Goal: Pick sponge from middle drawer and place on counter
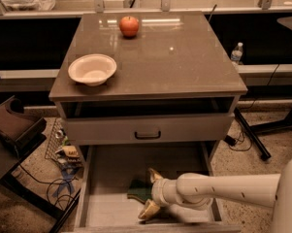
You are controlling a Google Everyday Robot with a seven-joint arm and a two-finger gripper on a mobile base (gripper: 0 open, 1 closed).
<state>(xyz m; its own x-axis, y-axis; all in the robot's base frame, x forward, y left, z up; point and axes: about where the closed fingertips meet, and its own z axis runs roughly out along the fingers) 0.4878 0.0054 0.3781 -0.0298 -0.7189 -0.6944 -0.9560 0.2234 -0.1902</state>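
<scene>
The middle drawer (111, 176) is pulled out at the bottom of the cabinet and shows its pale plank floor. The dark green sponge (137, 193) lies on that floor near the drawer's front. My gripper (151, 192) reaches in from the right on a white arm. It is open, with one tan finger (154, 174) behind the sponge and the other (148, 210) in front of it. The gripper's body hides the sponge's right part. The counter (184, 57) is the glossy grey-brown cabinet top above.
A white bowl (92, 69) sits at the counter's left and a red apple (129, 26) at its back. A grey drawer front with a black handle (148, 135) overhangs the open drawer. Cables and clutter (65, 154) lie on the floor at left. A water bottle (236, 52) stands at right.
</scene>
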